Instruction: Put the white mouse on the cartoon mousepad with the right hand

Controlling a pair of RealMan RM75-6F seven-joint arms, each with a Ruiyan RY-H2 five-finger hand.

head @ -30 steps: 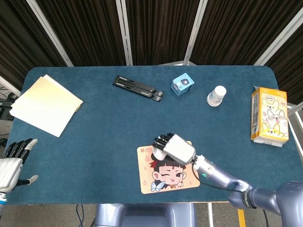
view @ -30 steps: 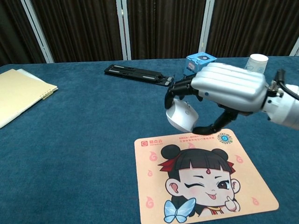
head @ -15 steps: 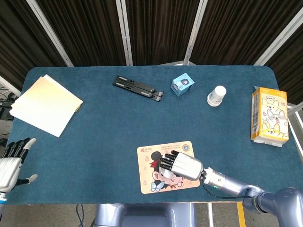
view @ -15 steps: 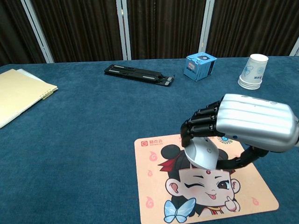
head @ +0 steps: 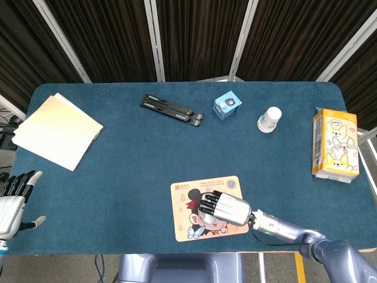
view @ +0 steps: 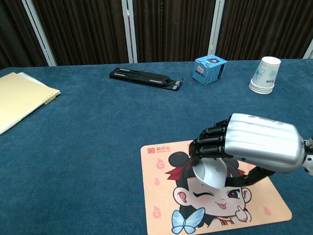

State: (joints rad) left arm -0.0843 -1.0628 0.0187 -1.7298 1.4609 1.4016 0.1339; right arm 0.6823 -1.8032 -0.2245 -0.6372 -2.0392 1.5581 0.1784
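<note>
Chest view puts your right hand (view: pixel 249 149) low over the cartoon mousepad (view: pixel 161 200), its silver shell on top and its black fingers (view: pixel 208 142) curled down over the white mouse (view: pixel 210 174). You are holding the mouse: the fingers wrap its far side and the thumb hooks under from the near side. The mouse sits between your fingertips and thumb, over the cartoon girl's hair near the middle of the pad; whether its base already touches the pad cannot be told. It is a smooth, rounded white shell with a faint line down its back, partly covered by your fingers.

From the head view, the same right hand (head: pixel 227 207) covers the mouse partly, above the middle of the pad (head: pixel 185 227). The pad is a thin peach rectangle with rounded corners, lying flat on the dark blue, felt-like table (head: pixel 129 159).

Your left hand (head: pixel 13 200) hangs at the table's left edge, fingers spread and holding nothing.

Further back lie a black folded stand (head: pixel 171 109), a small blue box (head: pixel 226 106), a white paper cup (head: pixel 269 119), a yellow carton printed with dogs (head: pixel 335 145) and a pale yellow folder (head: pixel 56 131).
</note>
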